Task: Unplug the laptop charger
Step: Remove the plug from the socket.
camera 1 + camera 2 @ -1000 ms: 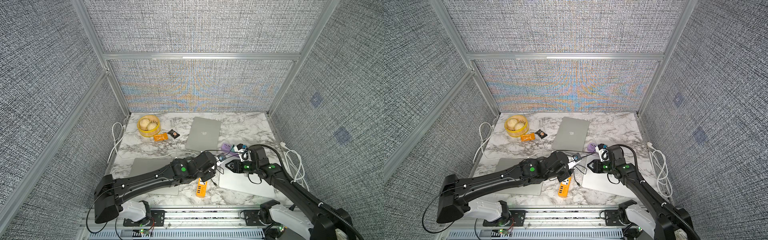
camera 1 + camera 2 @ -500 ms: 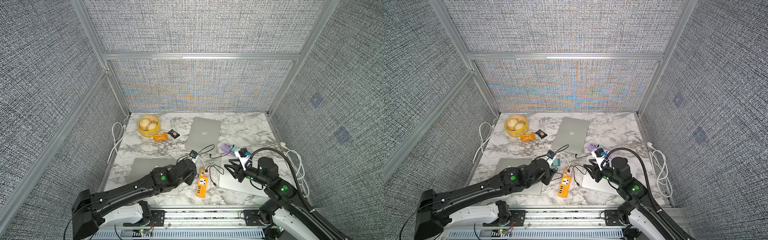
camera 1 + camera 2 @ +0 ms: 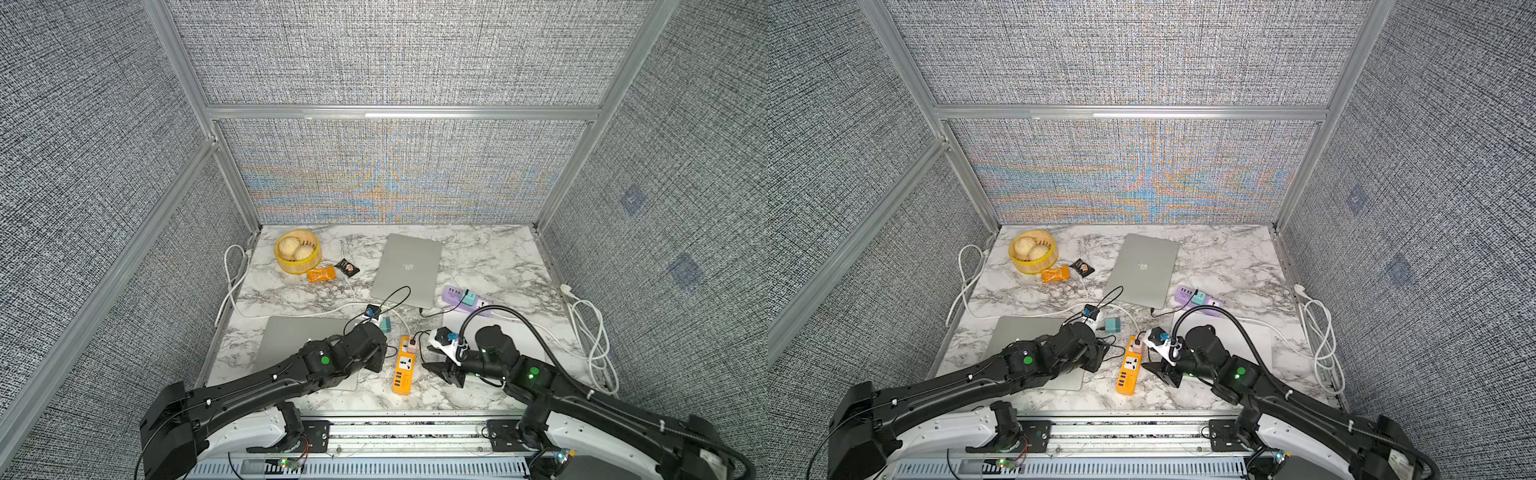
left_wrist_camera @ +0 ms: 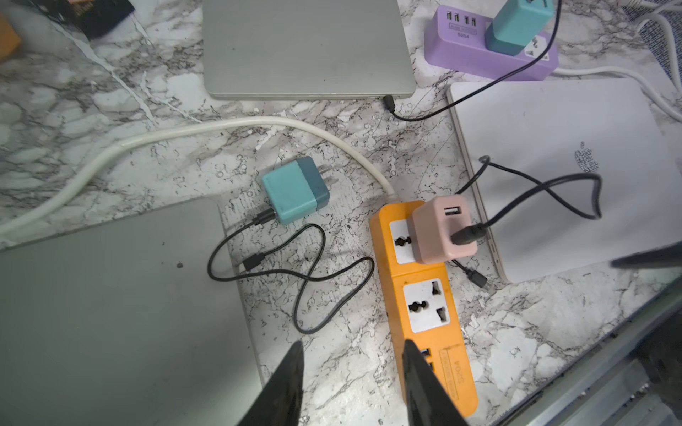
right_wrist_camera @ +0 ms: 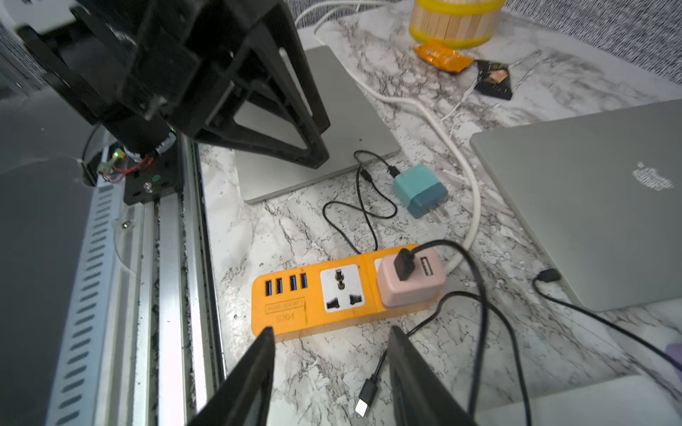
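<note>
**Both jaws spread and empty; teal charger loose on the worktop**

The left jaws stand spread with nothing between their fingers [image 4: 288, 380], above the marble worktop [image 4: 177, 177]. Ahead of them, past a loose loop of black cable, the teal charger [image 4: 295, 190] lies on its side on the worktop. Its two prongs are bare and in no socket. Its cable leaves the end opposite the prongs and finishes in a free plug [image 4: 252, 261], just beside the edge of the near silver laptop [image 4: 110, 295], which lies closed under the left arm.

On the side of the left jaws toward the right arm lies the orange power strip [image 4: 391, 291], its USB end just beside one finger. At the end of the strip farthest from those jaws, a pink charger [image 4: 441, 230] sits plugged into a socket.

The right jaws are likewise spread and hold nothing. Their fingers [image 5: 258, 372] point at the long side of the strip, near it but apart. A loose cable end [image 5: 363, 402] lies on the worktop between them.

Beyond the teal charger from both jaws lies the far silver laptop [image 4: 306, 44], closed, with a black cable in its edge. That cable leads to a second teal charger [image 4: 516, 26] standing in a purple power strip [image 4: 461, 51]. A white laptop [image 4: 553, 177] lies under the right arm.
</note>
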`<action>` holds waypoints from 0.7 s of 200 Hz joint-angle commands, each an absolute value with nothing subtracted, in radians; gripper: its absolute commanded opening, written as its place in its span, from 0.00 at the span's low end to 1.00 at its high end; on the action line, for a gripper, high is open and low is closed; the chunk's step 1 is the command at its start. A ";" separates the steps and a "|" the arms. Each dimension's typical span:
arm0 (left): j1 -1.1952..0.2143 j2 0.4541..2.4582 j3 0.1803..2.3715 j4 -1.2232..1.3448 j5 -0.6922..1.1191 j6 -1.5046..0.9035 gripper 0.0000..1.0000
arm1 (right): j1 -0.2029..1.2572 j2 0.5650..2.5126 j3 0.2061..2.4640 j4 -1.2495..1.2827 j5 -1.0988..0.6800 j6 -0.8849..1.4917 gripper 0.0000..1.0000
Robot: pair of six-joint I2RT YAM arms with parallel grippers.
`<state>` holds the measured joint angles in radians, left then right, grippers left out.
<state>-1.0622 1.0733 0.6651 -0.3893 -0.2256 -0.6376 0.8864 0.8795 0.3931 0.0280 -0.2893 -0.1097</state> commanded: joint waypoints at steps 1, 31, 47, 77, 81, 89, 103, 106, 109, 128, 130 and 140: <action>-1.047 1.086 0.648 -0.337 -0.162 -0.686 0.43 | 0.896 0.968 0.386 0.178 -0.258 -0.134 0.53; -1.033 1.115 0.637 -0.318 -0.106 -0.704 0.43 | 0.893 1.062 0.377 0.296 -0.243 -0.121 0.56; -1.030 1.131 0.632 -0.307 -0.085 -0.711 0.43 | 0.877 1.101 0.382 0.312 -0.249 -0.120 0.58; -1.030 1.149 0.613 -0.281 -0.063 -0.730 0.43 | 0.830 1.145 0.393 0.319 -0.270 -0.111 0.62; -1.029 1.152 0.609 -0.276 -0.061 -0.732 0.43 | 0.822 1.146 0.394 0.319 -0.272 -0.109 0.62; -1.029 1.155 0.603 -0.269 -0.058 -0.739 0.42 | 0.812 1.148 0.397 0.314 -0.280 -0.114 0.63; -1.029 1.159 0.595 -0.257 -0.053 -0.747 0.42 | 0.804 1.152 0.403 0.299 -0.292 -0.130 0.64; -1.029 1.160 0.594 -0.254 -0.051 -0.748 0.42 | 0.803 1.154 0.406 0.292 -0.295 -0.135 0.65; -1.030 1.161 0.594 -0.251 -0.049 -0.749 0.42 | 0.803 1.156 0.409 0.287 -0.297 -0.139 0.65; -1.029 1.174 0.597 -0.249 -0.038 -0.750 0.42 | 0.798 1.175 0.419 0.272 -0.317 -0.153 0.67; -1.028 1.177 0.598 -0.248 -0.038 -0.750 0.42 | 0.797 1.177 0.416 0.275 -0.317 -0.154 0.67; -1.028 1.185 0.598 -0.246 -0.035 -0.750 0.42 | 0.794 1.186 0.406 0.299 -0.320 -0.153 0.67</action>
